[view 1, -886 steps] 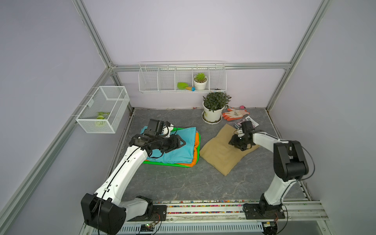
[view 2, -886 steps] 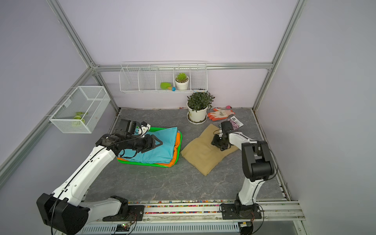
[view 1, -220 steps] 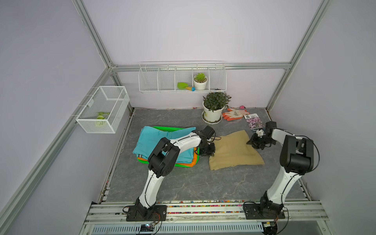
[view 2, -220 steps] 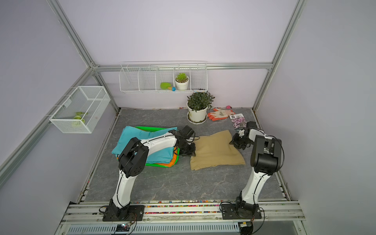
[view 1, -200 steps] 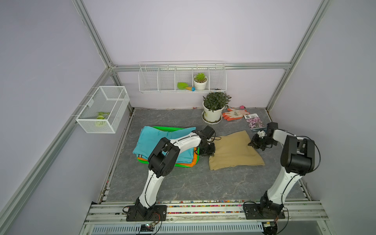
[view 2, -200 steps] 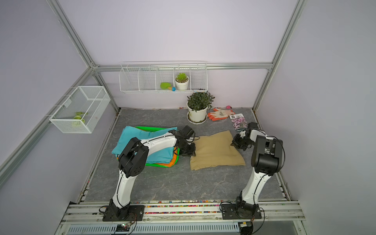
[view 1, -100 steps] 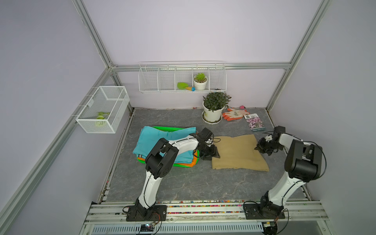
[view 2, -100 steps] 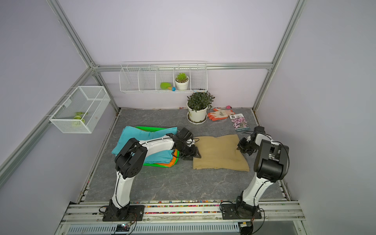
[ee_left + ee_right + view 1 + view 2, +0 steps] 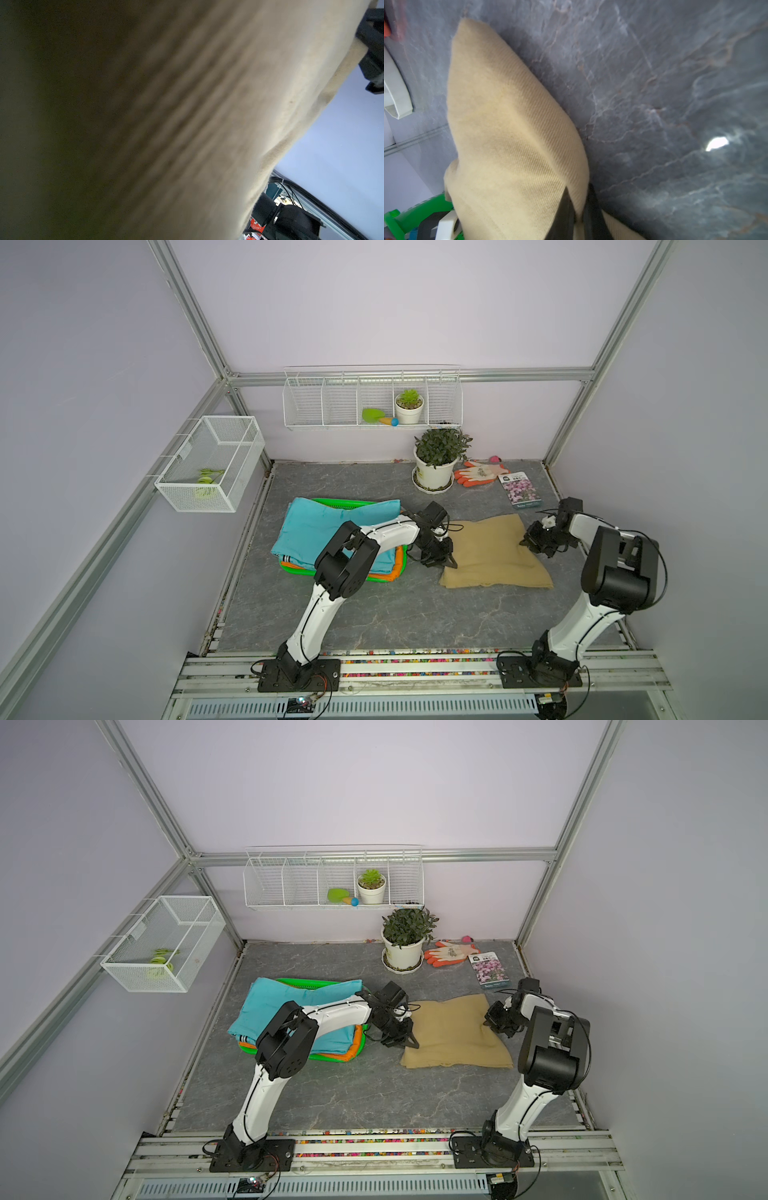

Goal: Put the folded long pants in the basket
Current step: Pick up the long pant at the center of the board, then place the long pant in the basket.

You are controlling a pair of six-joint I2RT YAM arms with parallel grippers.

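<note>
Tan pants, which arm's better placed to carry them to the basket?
Left, probably. The left gripper is shut on the tan pants' edge beside the basket; the right gripper pinches the far edge.

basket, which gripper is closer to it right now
Left. The left gripper sits right beside the basket, at the facing edge of the tan pants; the right gripper is at their opposite edge, away from the basket.

- Grey marbled desk (image 9: 374, 614).
- Green basket (image 9: 336, 502) at its left, tan pants (image 9: 494, 556) flat beside it.
- Potted plant (image 9: 434, 472), gloves (image 9: 478, 472) and seed packet (image 9: 519, 489) along the back edge.
</note>
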